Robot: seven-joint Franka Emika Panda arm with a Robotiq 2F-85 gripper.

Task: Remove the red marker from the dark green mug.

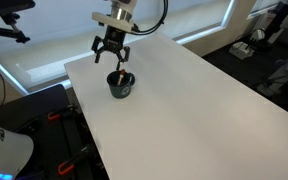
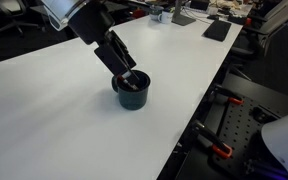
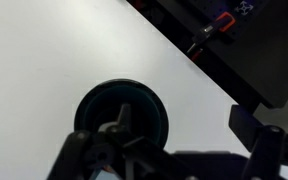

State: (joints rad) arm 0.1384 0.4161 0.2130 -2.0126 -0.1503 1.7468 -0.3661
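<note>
Here: gripper (image 1: 112,60) just above dark green mug (image 1: 121,88), fingers apart, holding nothing. Inside mug, red marker (image 1: 118,77) leaning on rim, top end just below gripper. Beneath mug, white table (image 1: 204,100).

From where I stand the red marker (image 1: 118,76) is small but visible just under the end effector (image 1: 112,62), its red top end easy to make out. Its lower part is sunk out of sight in the dark green mug (image 1: 120,86). In an exterior view the fingertips (image 2: 130,72) hide the rim right beneath them, but the jaws are open and grip nothing. In the wrist view the fingers (image 3: 84,155) are dark blurs cut off at the bottom edge. The arm (image 2: 79,18) above the end effector runs off the top edge in both exterior views
</note>
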